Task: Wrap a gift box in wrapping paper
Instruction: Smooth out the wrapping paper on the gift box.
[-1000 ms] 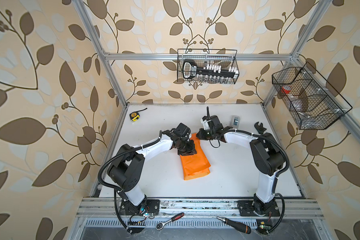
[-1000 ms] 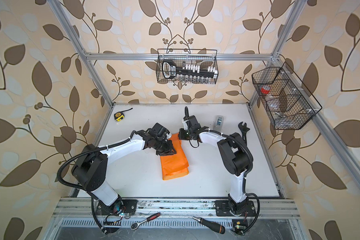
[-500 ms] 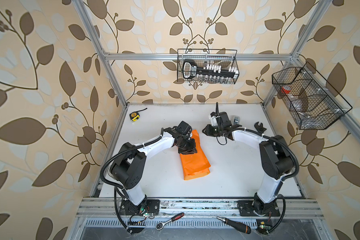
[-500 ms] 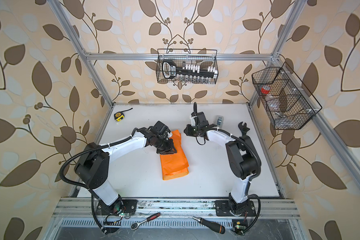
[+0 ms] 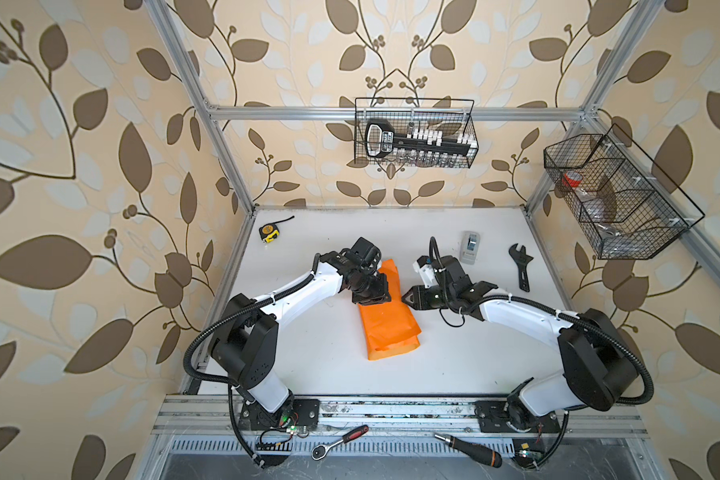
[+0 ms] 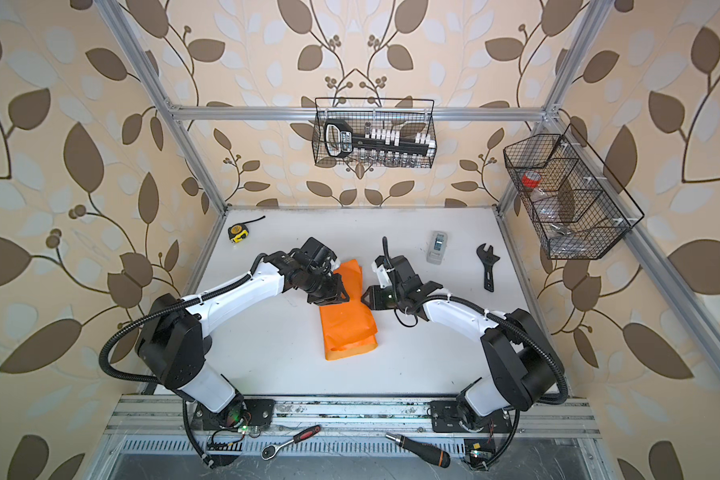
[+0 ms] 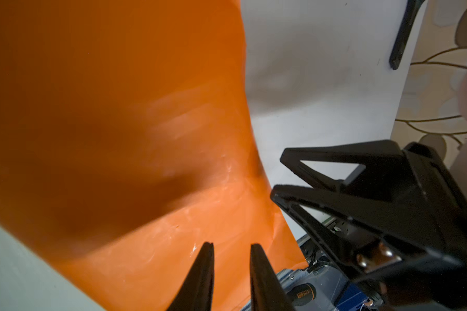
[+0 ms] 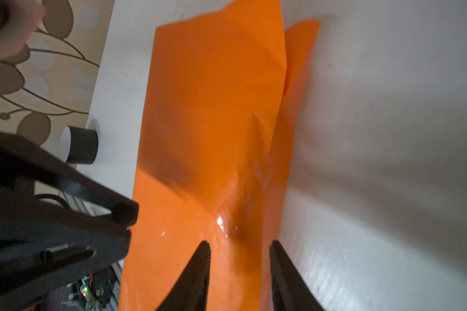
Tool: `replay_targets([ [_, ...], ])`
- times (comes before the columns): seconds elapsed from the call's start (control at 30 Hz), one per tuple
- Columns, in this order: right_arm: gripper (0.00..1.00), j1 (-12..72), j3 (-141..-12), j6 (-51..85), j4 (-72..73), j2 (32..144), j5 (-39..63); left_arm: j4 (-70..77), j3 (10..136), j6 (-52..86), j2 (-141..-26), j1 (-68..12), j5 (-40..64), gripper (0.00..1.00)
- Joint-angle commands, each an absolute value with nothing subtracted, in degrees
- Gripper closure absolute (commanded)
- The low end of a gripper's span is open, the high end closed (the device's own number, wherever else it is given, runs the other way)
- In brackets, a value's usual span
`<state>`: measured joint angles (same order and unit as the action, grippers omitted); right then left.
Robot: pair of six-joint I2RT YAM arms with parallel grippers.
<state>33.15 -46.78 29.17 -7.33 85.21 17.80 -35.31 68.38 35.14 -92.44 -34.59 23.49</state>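
The orange wrapping paper [image 5: 387, 328] [image 6: 346, 332] lies folded over itself mid-table, and its far end sticks up. The gift box is hidden. My left gripper [image 5: 373, 296] [image 6: 327, 296] is low over the paper's far half. In the left wrist view [image 7: 232, 245] its jaws stand a little open, with only creased paper [image 7: 119, 107] beyond them. My right gripper [image 5: 406, 297] [image 6: 364, 297] points at the paper's right edge. In the right wrist view [image 8: 239, 242] it is open and holds nothing, astride that edge of the paper [image 8: 213, 107].
A grey tape dispenser [image 5: 469, 247] and a black wrench [image 5: 521, 266] lie at the back right. A yellow tape measure [image 5: 268, 232] sits at the back left. Wire baskets [image 5: 416, 133] [image 5: 616, 195] hang on the frame. A ratchet [image 5: 339, 441] and a screwdriver [image 5: 470, 449] rest on the front rail.
My right gripper swung away from the paper's far end, came forward to its right edge and opened. The left gripper stayed almost still over the paper.
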Motion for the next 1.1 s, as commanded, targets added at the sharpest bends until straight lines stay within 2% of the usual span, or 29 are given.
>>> replay_targets([
  [0.0,0.61,34.17,-43.4,30.27,-6.28,82.89,17.14,-32.62,66.96,36.41,-92.19,-35.22,24.2,0.73],
  [0.23,0.66,35.89,-34.83,32.42,-3.24,79.47,17.06,-29.72,64.57,37.34,-93.7,-35.28,25.65,0.74],
  [0.47,0.66,37.06,-26.21,35.44,-1.24,72.31,16.12,-29.14,63.94,37.55,-94.04,-35.32,25.75,0.74],
  [0.77,0.68,37.1,-23.48,36.34,-3.51,69.4,13.36,-30.34,65.55,37.08,-94.46,-35.3,25.51,0.74],
  [0.93,0.55,36.84,-27.19,33.7,-12.07,61.71,10.42,-36.06,70.4,35.11,-92.06,-35.33,23.25,0.72],
  [1.07,0.45,36.07,-30.81,31.13,-15.81,58.56,11.79,-42.97,74.9,33.21,-88.1,-35.32,20.01,0.59],
])
